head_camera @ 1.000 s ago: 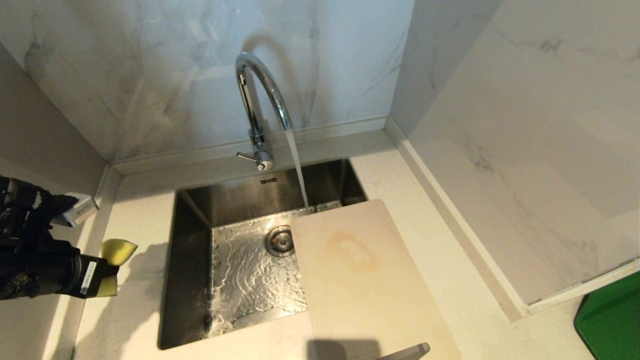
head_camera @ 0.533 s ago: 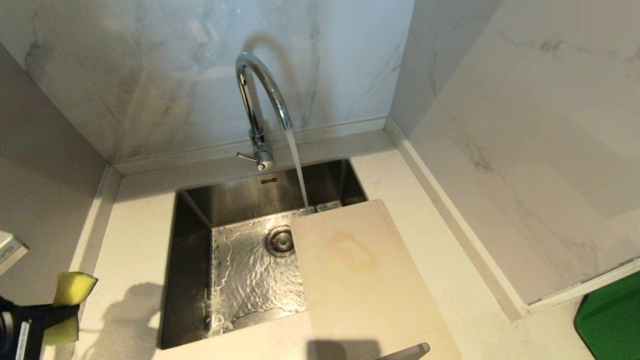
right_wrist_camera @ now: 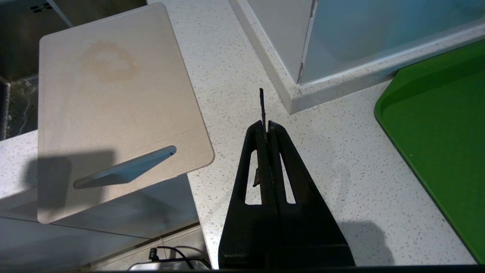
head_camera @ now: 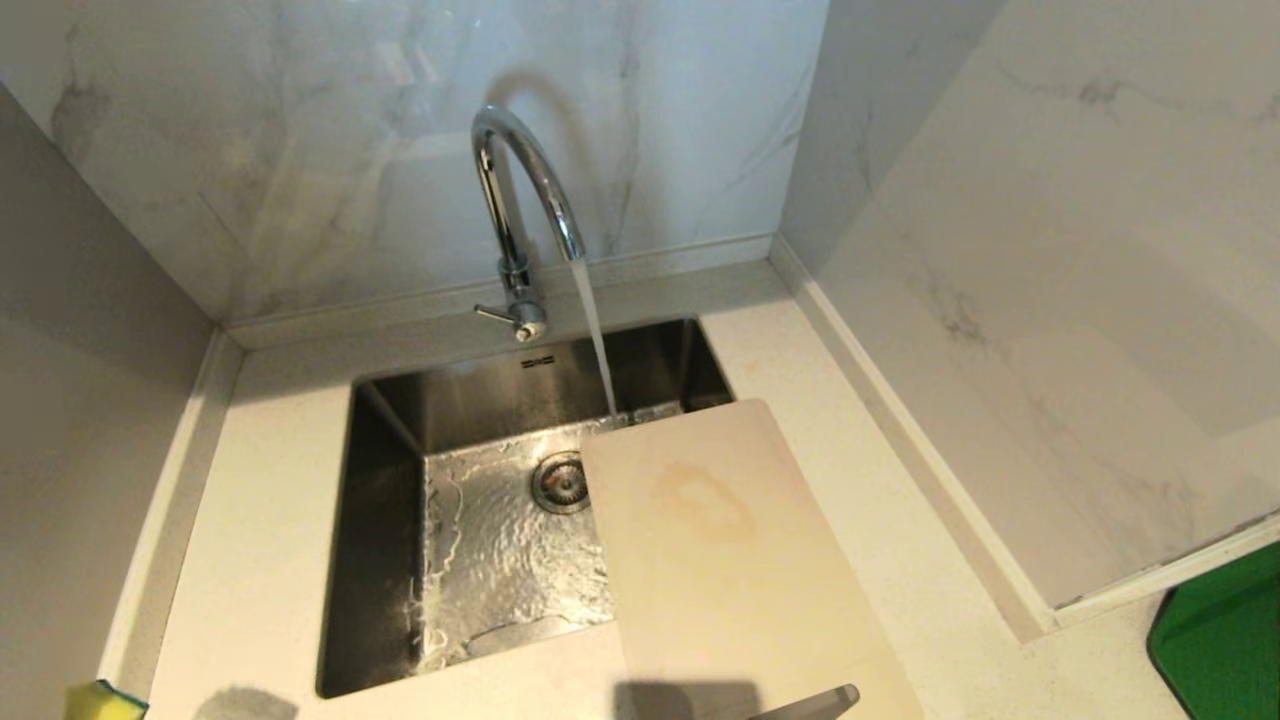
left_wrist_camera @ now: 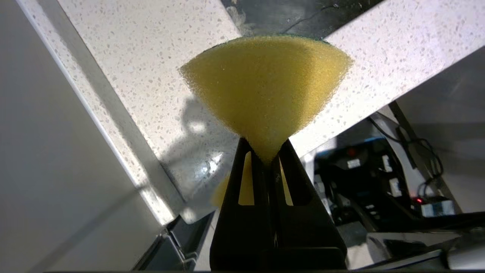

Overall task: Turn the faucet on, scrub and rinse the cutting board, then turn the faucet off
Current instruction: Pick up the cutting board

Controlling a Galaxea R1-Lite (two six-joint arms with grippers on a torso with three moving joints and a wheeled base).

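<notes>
Down at the counter's near left corner, the left gripper, squeezing the yellow sponge, has dropped away, so the stained cutting board waits unscrubbed while the faucet runs and the right gripper rests pinched together.

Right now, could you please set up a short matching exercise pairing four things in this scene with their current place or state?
Things:
1. faucet
2. cutting board
3. sponge
4. tray

States:
A. pinched in the shut jaws of the left gripper
B. green, on the counter at the right
C. running water into the sink
D. stained, lying partly over the sink's right edge

Pairs: 1-C, 2-D, 3-A, 4-B
</notes>
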